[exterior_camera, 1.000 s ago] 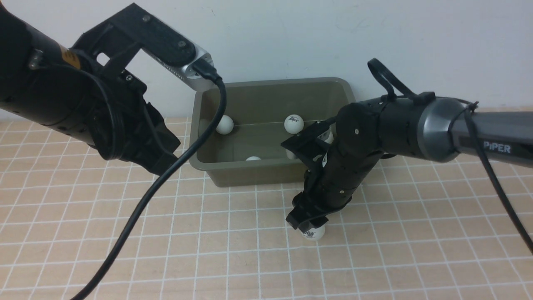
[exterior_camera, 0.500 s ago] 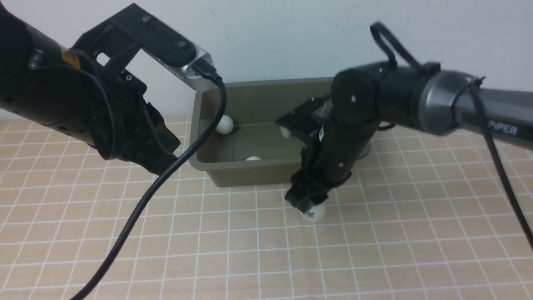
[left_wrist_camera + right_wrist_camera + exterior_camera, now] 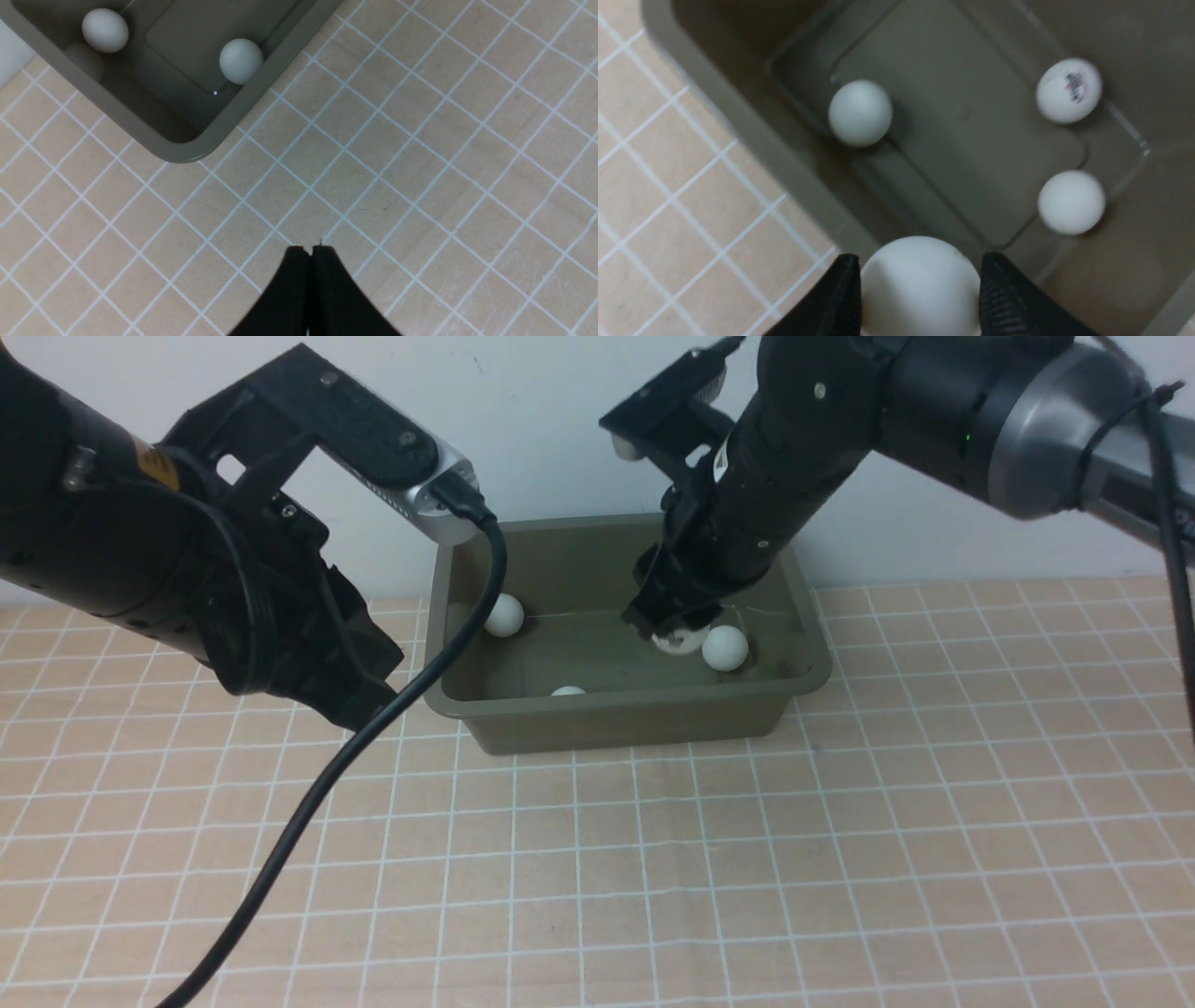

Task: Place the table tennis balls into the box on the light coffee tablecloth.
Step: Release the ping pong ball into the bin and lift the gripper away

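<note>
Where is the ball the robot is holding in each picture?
Front view: the held ball hangs below the right arm's fingers, over the box, next to a loose ball.
Left wrist view: not in it; only two other balls show, inside the box.
Right wrist view: the held ball looks big, squeezed between the two black fingers.
Shared landmark: the olive-green box.

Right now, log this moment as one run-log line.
right gripper: shut on held ball, above box | left gripper: shut, empty, above tablecloth | loose balls in box: at least three | next: probably release
</note>
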`<state>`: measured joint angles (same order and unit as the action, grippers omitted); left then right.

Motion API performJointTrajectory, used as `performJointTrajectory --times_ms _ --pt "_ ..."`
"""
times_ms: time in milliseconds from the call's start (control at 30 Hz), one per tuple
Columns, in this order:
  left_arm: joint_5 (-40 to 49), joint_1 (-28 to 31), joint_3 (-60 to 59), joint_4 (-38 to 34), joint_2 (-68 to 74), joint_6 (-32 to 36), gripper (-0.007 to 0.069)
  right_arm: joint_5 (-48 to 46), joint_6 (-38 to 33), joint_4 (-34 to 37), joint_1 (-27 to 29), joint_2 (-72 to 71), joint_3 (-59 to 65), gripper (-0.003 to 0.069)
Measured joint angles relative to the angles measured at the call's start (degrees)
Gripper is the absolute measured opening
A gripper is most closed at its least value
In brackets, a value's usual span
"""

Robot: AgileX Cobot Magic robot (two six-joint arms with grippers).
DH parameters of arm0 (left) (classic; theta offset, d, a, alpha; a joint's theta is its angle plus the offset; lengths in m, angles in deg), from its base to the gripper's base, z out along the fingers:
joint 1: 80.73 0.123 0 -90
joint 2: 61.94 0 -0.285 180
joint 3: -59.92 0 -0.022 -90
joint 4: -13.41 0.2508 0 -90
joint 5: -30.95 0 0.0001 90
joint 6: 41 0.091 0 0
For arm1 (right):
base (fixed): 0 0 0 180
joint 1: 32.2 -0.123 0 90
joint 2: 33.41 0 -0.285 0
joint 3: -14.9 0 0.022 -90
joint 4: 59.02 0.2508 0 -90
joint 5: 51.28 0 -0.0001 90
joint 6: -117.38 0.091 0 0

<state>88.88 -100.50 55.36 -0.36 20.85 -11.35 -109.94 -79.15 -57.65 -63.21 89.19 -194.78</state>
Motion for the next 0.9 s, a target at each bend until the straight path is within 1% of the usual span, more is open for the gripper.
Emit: performJointTrajectory --times_ms 100,233,300,333,367,400,467,533,567,633,667,700,767,867,900 --pt "0.0 0.0 0.0 -0.1 0.0 0.0 -0.0066 3.9 -1.2 0.5 1.7 1.6 0.0 0.0304" --pt "0.0 0.0 0.0 -0.1 0.0 0.0 -0.0066 6.6 -2.7 3.5 4.2 4.2 0.0 0.0307" --pt "0.1 0.0 0.0 -0.1 0.0 0.0 -0.0066 8.3 -3.5 5.3 5.0 5.5 0.0 0.0356" --pt "0.1 0.0 0.0 -0.1 0.0 0.0 -0.0066 8.7 -3.5 5.4 5.1 5.6 0.0 0.0363" --pt "0.1 0.0 0.0 -0.1 0.0 0.0 -0.0066 9.9 -3.5 5.6 5.4 6.0 0.0 0.0433" --pt "0.1 0.0 0.0 -0.1 0.0 0.0 -0.0066 10.5 -3.5 5.5 5.4 6.0 -0.1 0.0468" --pt "0.1 0.0 0.0 -0.1 0.0 0.0 -0.0066 10.7 -3.7 4.4 5.4 6.0 -1.1 0.0511" --pt "0.1 0.0 0.0 -0.1 0.0 0.0 -0.0066 10.0 -3.7 2.6 5.4 5.4 -2.6 0.0528" --pt "0.1 0.0 0.0 -0.1 0.0 0.0 -0.0066 9.8 -3.7 2.1 5.4 5.3 -2.8 0.0529" --pt "0.4 0.0 0.0 -0.1 0.0 0.0 -0.0066 6.1 -3.2 -1.8 5.5 3.2 -5.8 0.0523" --pt "0.4 0.0 0.0 -0.1 0.0 0.0 -0.0066 5.7 -2.9 -2.5 5.5 3.0 -6.3 0.0521" --pt "0.7 0.0 0.0 -0.1 0.0 0.0 -0.0066 2.4 -1.2 -5.6 5.5 0.6 -8.6 0.05" --pt "0.8 0.0 0.0 -0.1 0.0 0.0 -0.0066 -0.5 1.3 -9.0 5.5 -2.0 -11.0 0.0472" --pt "0.8 0.0 0.0 -0.4 0.0 0.0 -0.0066 -3.3 5.5 -12.1 5.6 -7.1 -13.6 0.0405" --pt "0.7 0.0 0.0 -0.8 0.0 0.0 -0.0066 -4.1 7.0 -12.4 5.6 -9.3 -14.4 0.0367"
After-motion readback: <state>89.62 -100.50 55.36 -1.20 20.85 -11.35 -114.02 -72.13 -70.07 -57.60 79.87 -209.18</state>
